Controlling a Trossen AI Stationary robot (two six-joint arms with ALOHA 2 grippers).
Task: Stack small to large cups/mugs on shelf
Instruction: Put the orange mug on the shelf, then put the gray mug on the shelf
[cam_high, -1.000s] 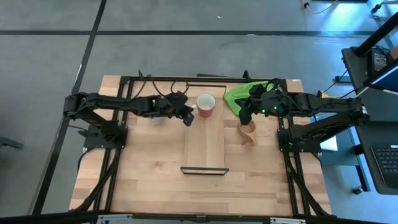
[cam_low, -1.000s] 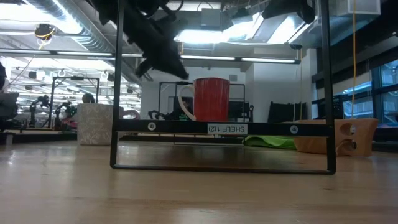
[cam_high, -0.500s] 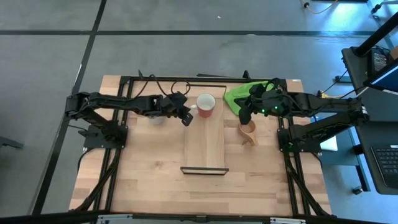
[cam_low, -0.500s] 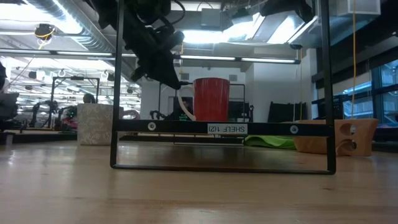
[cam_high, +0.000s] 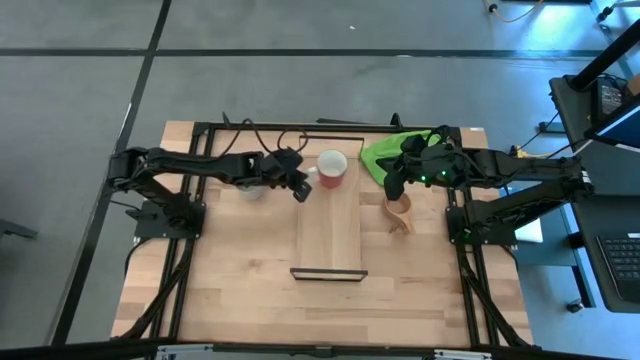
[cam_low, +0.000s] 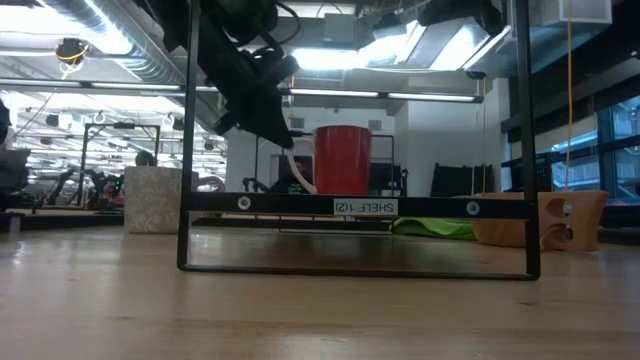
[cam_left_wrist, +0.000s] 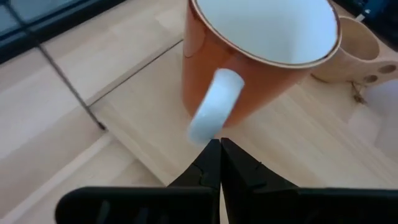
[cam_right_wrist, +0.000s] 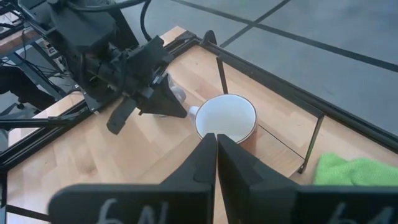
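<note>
Progress looks early: only the red mug (cam_high: 331, 169) stands on the shelf (cam_high: 328, 225), at its far end. The grey mug (cam_high: 252, 187) waits on the surface left of the shelf, the wooden cup (cam_high: 400, 213) on the right. The left gripper (cam_high: 300, 188) sits just beside the red mug's handle, fingers (cam_left_wrist: 211, 165) clenched on nothing. The right gripper (cam_high: 394, 186) hovers above the wooden cup, fingers (cam_right_wrist: 208, 158) clenched, empty too.

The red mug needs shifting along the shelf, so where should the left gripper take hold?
Grip the red mug by its white handle, which juts toward the left gripper. Come in level from that side, opening first, since the fingers are shut.
</note>
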